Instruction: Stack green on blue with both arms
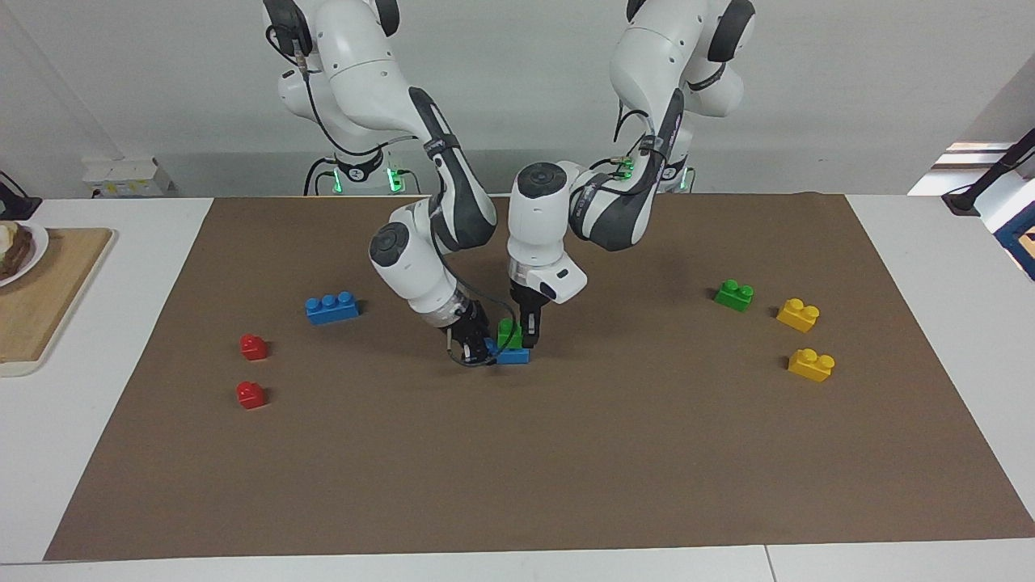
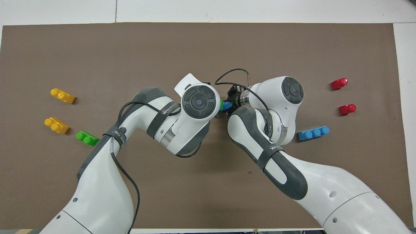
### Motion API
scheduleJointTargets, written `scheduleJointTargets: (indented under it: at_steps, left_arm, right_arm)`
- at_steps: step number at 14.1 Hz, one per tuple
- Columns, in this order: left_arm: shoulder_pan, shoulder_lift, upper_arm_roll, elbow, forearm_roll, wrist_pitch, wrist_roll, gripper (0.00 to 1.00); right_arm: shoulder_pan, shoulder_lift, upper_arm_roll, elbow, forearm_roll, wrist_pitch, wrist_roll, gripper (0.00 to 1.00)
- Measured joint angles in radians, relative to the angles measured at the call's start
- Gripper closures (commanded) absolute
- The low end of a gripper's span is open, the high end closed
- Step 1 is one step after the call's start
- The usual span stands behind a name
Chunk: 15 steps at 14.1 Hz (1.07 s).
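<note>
In the facing view, both arms meet near the middle of the brown mat. The left gripper points down and pinches the green brick, which sits on top of the blue brick. The right gripper comes at a slant and is clamped on the end of this blue brick, at 9 o'clock of it. The second blue brick lies free at 9 o'clock of the pair, and two red bricks at about 8 o'clock. The second green brick lies at 3 o'clock, with two yellow bricks just past it.

In the overhead view, the left arm's wrist hides most of the held green brick; only a small edge shows, touching the blue brick. The right gripper is at 3 o'clock of that blue brick. The spare green brick is at 8 o'clock, the spare blue brick at 4 o'clock.
</note>
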Motion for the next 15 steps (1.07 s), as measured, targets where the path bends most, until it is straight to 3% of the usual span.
scheduleJointTargets:
  at_steps: [5,6,7,11,15]
  left_arm:
    - [-0.008,0.013,0.007,-0.002,0.013,0.003,-0.005,1.0]
    - [-0.008,0.013,0.006,-0.002,0.017,0.002,-0.005,0.34]
    - [-0.009,0.013,0.006,-0.002,0.031,0.002,-0.005,0.0]
    - [-0.009,0.007,0.009,-0.003,0.061,-0.015,0.001,0.0]
    - [0.021,-0.066,0.017,-0.007,0.062,-0.081,0.032,0.0]
  right_arm:
    - [0.006,-0.004,0.0,-0.007,0.0,0.003,-0.003,1.0]
    - [0.007,-0.004,0.0,-0.007,0.0,0.004,-0.003,1.0]
    - [0.007,-0.004,0.0,-0.007,0.0,0.005,-0.003,1.0]
    - [0.01,-0.004,0.0,-0.007,0.0,0.009,-0.003,1.0]
    - [0.01,-0.004,0.0,-0.007,0.0,0.009,-0.003,1.0]
